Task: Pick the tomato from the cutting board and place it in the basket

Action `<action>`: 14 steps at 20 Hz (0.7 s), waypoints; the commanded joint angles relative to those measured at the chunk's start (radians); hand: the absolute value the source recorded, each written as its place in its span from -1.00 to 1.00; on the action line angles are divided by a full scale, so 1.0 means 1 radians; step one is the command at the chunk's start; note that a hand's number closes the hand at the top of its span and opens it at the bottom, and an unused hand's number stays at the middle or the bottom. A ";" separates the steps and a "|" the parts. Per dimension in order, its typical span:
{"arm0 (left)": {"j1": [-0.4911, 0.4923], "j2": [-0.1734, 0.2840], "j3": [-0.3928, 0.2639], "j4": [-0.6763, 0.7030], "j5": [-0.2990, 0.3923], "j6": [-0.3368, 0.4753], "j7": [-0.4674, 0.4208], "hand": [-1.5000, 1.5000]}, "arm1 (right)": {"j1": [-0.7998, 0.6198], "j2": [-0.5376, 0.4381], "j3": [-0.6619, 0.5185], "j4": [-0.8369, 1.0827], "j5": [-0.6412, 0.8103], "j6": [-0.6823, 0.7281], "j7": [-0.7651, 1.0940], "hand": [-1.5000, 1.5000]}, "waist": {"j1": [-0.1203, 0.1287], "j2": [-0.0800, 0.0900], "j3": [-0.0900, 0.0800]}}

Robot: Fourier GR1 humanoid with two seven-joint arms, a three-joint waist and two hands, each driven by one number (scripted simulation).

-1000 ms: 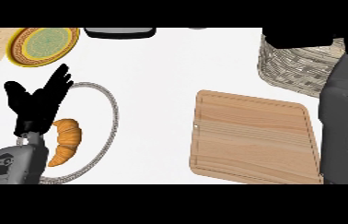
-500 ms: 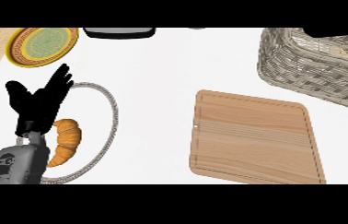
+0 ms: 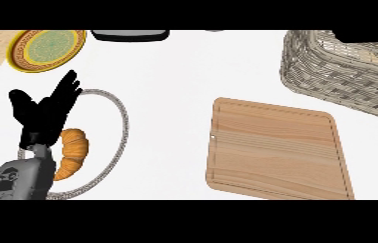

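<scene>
Black left hand [image 3: 43, 109] open, fingers up; resting

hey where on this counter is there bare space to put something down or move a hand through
The widest bare stretch is mid-counter, between the rope-rimmed plate and the cutting board, reaching up to the dark tray. The board's top is bare too. It is crowded at the left, where the left hand rests by the croissant, and top right around the basket.
</scene>
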 commanded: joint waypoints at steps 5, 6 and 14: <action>-0.026 0.020 0.011 -0.013 0.013 -0.018 0.044 0.00 | -0.022 -0.033 -0.068 0.261 -0.011 -0.162 -0.091 -1.00 | 0.002 -0.001 0.000; -0.059 0.042 0.033 0.016 0.028 -0.032 0.050 0.00 | -0.057 -0.050 -0.075 0.300 -0.032 -0.152 -0.111 -1.00 | 0.002 0.000 0.000; -0.049 0.026 0.025 0.044 0.014 -0.032 0.010 0.00 | -0.191 -0.091 -0.135 0.454 -0.142 -0.181 -0.229 -1.00 | 0.007 0.001 0.000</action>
